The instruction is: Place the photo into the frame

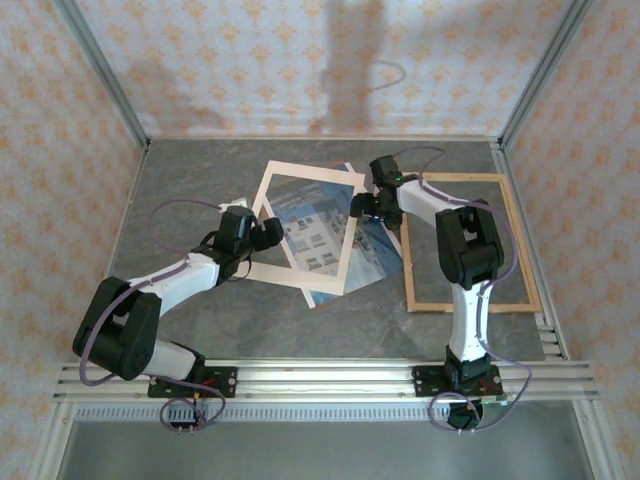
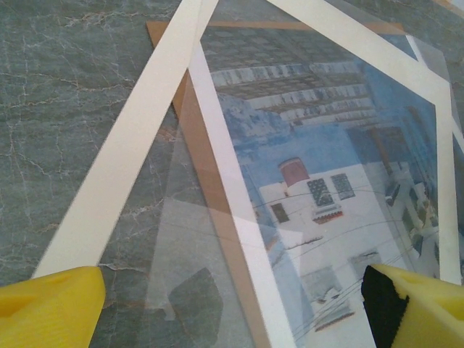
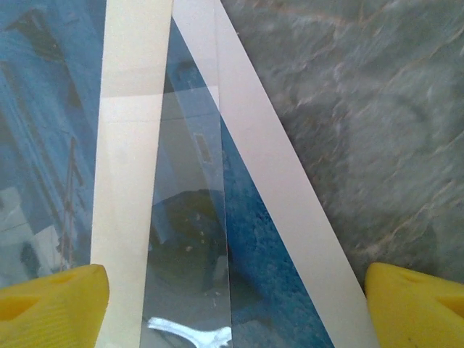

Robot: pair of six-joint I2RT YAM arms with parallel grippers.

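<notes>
Nearest us: the right gripper's (image 3: 232, 304) yellow fingertips (image 3: 51, 301), spread wide w/ nothing pinched, over a strip of the cream mat (image 3: 130, 145). Left gripper (image 2: 232, 308) is also wide apart and empty, at the mat's opposite edge. The photo (image 1: 315, 235) lies face-up under the mat, mid-table. The frame (image 1: 470, 177) lies flat just beside it on the right, w/ bare table (image 1: 180, 200) inside.

The left arm (image 1: 175, 275) and the right arm (image 1: 466, 325) were a matched pair: glossy white tubular links joined by bulky black joint housings, each standing on a small black base plate (image 1: 190, 382). A thin purple cable (image 1: 178, 205) looped loose off each one and coiled below its base. The black left claw (image 1: 272, 233) and right claw (image 1: 362, 208) ended in bright yellow fingers (image 2: 51, 308), one black on its inner face.
</notes>
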